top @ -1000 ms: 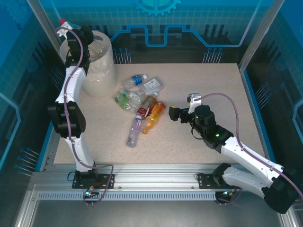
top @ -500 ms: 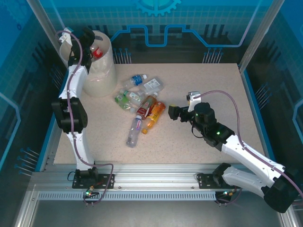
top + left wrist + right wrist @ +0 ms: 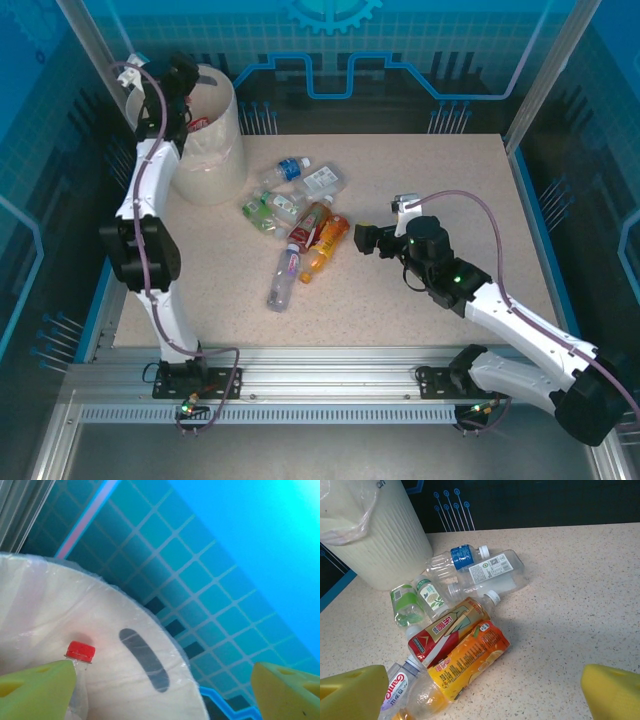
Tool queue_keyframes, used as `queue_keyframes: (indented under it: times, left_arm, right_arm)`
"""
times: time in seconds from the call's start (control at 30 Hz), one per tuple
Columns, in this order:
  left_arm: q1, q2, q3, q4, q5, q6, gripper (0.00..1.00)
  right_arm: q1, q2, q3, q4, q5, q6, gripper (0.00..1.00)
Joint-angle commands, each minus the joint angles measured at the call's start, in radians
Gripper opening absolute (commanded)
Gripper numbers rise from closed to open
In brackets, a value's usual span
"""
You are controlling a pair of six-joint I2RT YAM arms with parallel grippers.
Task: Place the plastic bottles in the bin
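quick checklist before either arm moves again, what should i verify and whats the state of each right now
1. Left hand empty: ok, jaws wide apart, nothing between them.
2. Red-capped bottle inside the bin: ok, it sits below the rim.
3. Left hand clear of that bottle: cannot tell, the cap is right beside one finger.
4. Right hand open and empty: ok.
5. Target ahead of the right hand: ok, the orange bottle lies at the near edge of the pile, roughly between the fingers in the wrist view.
6. Table cleared of bottles: not ok, the pile lies beside the bin.
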Motion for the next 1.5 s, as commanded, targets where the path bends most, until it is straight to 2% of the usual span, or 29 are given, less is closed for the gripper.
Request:
queue_keyframes:
  times: [0.0,0.23,0.5,0.67,0.87,1.07,1.3,1.47]
  left_arm:
    - [-0.016,-0.115,-0.053,0.063,0.04,0.055,0.92]
    - [-0.115,-0.297,-0.218,0.074,0.031,0.2,0.99]
    - [-0.3,-0.466,-0.382,-0.02,0.008,0.344,0.99]
    - [-0.454,-0.55,-0.492,-0.149,0.005,0.394,0.99]
    - [-0.617,-0.565,-0.596,-0.336,0.011,0.42,0.99]
    - [-0.643,-0.537,-0.75,-0.428,0.119,0.339,0.99]
    - [-0.642,-0.453,-0.838,-0.621,0.2,0.364,0.99]
    - [-0.643,-0.422,-0.937,-0.587,0.276,0.382,0.91]
  right_arm:
    - [0.004,0.003,0.015,0.002,0.018,0.017,1.0]
    - [-0.002,0.002,-0.003,0.022,0.034,0.051,1.0]
    - [-0.014,0.007,-0.015,0.02,0.044,0.09,1.0]
    - [-0.02,0.013,-0.02,-0.012,0.051,0.13,1.0]
    - [-0.024,0.019,-0.04,-0.019,0.041,0.158,1.0]
    - [-0.025,0.036,-0.047,-0.003,0.053,0.174,1.0]
    - [-0.031,0.044,-0.042,-0.016,0.058,0.171,1.0]
    - [-0.034,0.011,-0.081,0.0,0.096,0.212,1.0]
